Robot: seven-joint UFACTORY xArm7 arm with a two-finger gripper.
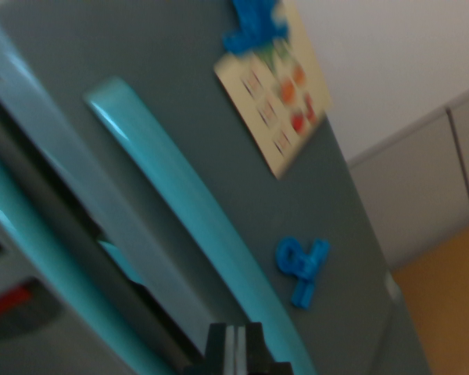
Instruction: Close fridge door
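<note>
We see large grey fridge door [180, 94] filling most of tilted, blurred wrist view. Long turquoise curved handle [180, 203] runs down door. Pale wall [391, 55] and orange-brown floor [445, 305] at the wrist view's right. Cream card with orange-red pictures [277, 98] on door, writing unreadable. Blue magnets [301, 269] below and above card. Dark gripper [236, 351] at bottom edge, overlapping handle in view; we cannot tell if claw is apart or together.
</note>
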